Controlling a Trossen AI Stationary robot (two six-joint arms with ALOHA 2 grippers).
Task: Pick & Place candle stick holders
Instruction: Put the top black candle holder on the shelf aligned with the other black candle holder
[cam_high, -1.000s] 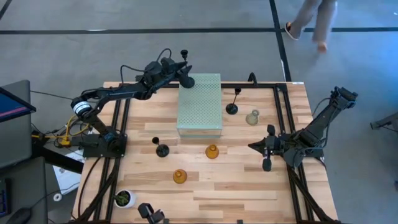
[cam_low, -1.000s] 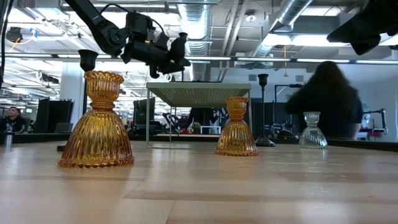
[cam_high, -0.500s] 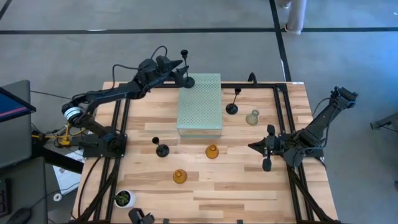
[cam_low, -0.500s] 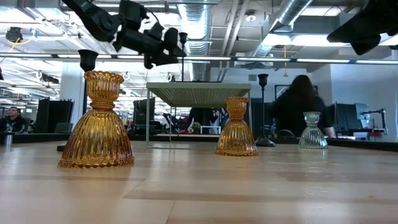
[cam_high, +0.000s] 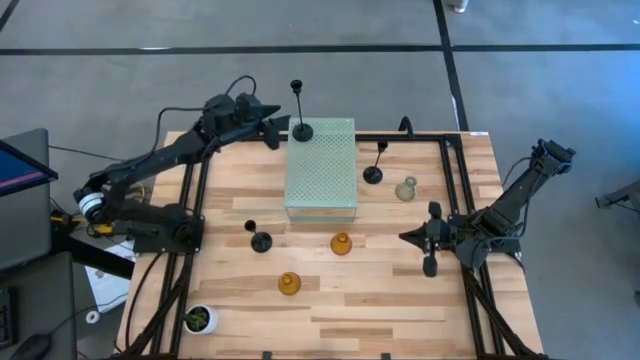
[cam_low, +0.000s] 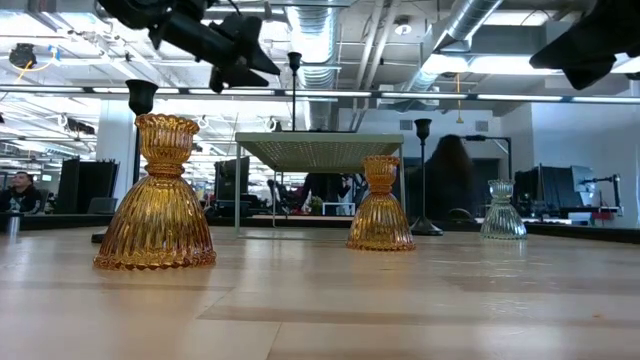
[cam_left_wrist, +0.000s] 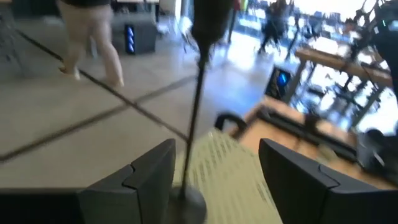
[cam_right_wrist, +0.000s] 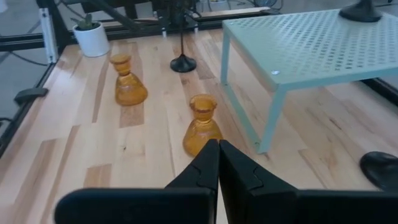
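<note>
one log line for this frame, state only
left gripper: open, beside rack, off black holder | black holder: upright on green rack corner | right gripper: shut, idle at right side | other holders: on table

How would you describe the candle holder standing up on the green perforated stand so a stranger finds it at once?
Start at the pale green perforated stand in the middle of the wooden table. On its far corner, near the open left gripper, stands a black candle holder. It alone stands on the stand; the others stand on the table.

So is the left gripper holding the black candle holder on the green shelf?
No; the open left gripper sits beside the black candle holder, which stands free on the green shelf.
</note>
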